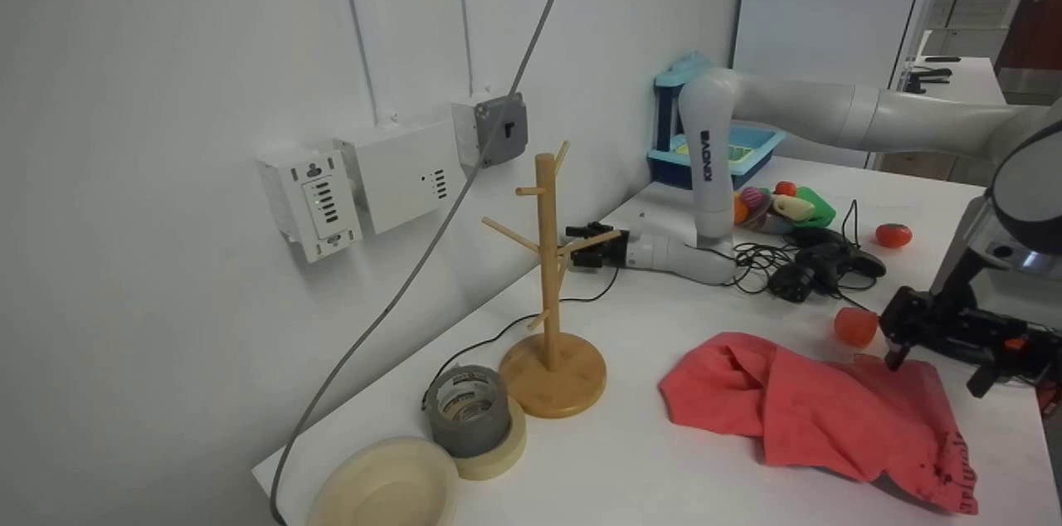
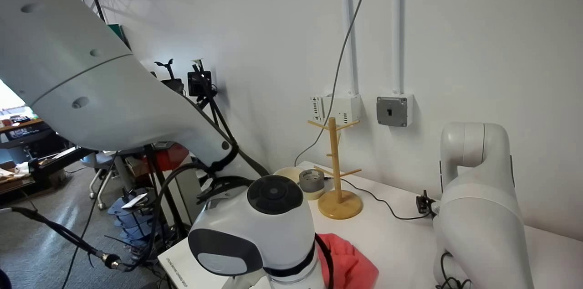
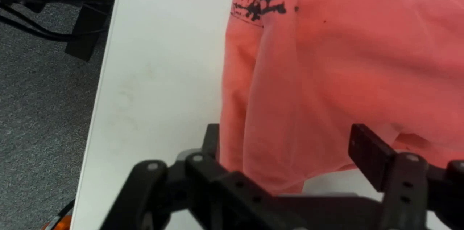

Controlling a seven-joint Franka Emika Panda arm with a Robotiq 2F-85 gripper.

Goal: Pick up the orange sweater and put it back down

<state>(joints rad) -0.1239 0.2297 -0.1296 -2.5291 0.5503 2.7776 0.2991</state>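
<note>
Exterior view: sweater [image 1: 817,414] diagonal, print [image 1: 965,474] lower right

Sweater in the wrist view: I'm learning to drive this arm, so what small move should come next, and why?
I'd probably lower the claw slightly. Its fingers stand apart, and in the wrist view a folded part of the sweater shows between them; in an exterior view the fingertips seem to hang above the table, so closing now might miss.
</note>
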